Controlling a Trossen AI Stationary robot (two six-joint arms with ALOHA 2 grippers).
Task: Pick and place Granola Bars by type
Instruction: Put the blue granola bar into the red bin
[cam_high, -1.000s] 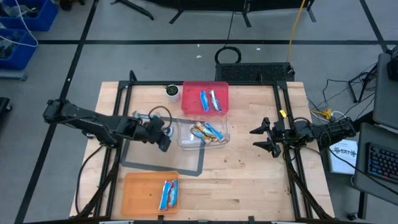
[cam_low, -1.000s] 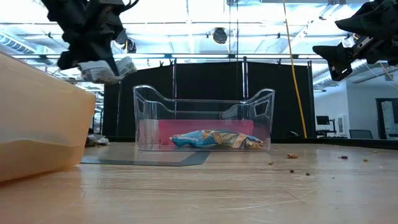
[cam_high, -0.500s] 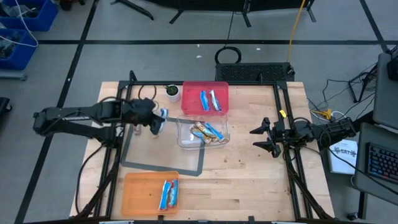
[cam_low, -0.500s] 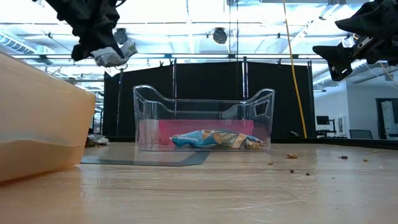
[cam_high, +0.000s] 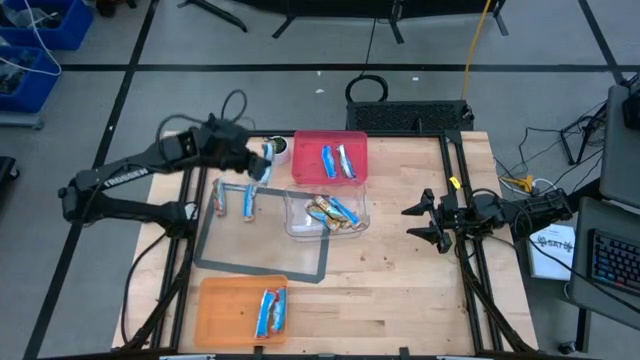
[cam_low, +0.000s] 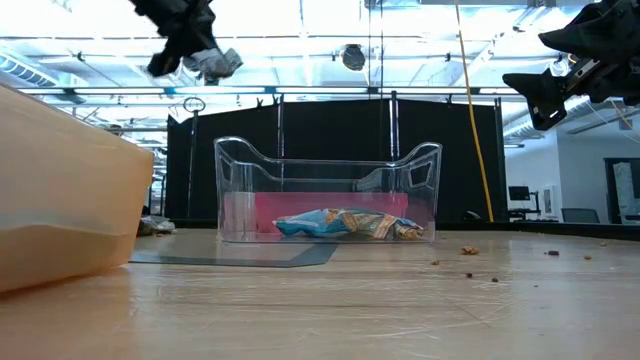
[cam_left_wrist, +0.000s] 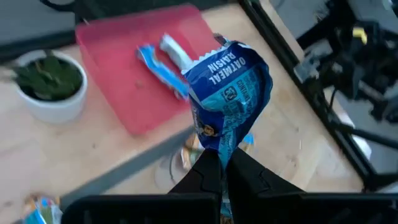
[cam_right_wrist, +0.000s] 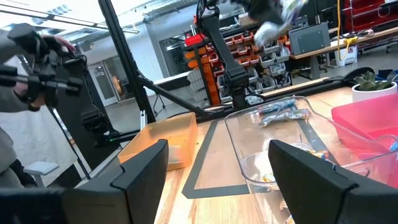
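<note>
So my wooden table (cam_high: 400, 290) sits on grey floor (cam_high: 300, 40) crossed by black tape lines. Blue bins (cam_high: 40, 40) sit off its far-left corner, a keyboard (cam_high: 610, 262) just right of it. Behind it there's a black curtain (cam_low: 330, 160), ceiling lights, and red parts shelves (cam_right_wrist: 211, 62).

Bright, even overhead light in high view; counter (cam_high: 400, 250) shows only soft, faint shadows. Low view backlit – ceiling strip lights (cam_low: 300, 40) glare, arms read as dark silhouettes, near counter surface blurred. Left wrist view: background smeared and soft, blue wrapper (cam_left_wrist: 230, 93) sharp, slightly glossy. Right wrist view – own fingers (cam_right_wrist: 311, 171) out of focus, room beyond bright.
</note>
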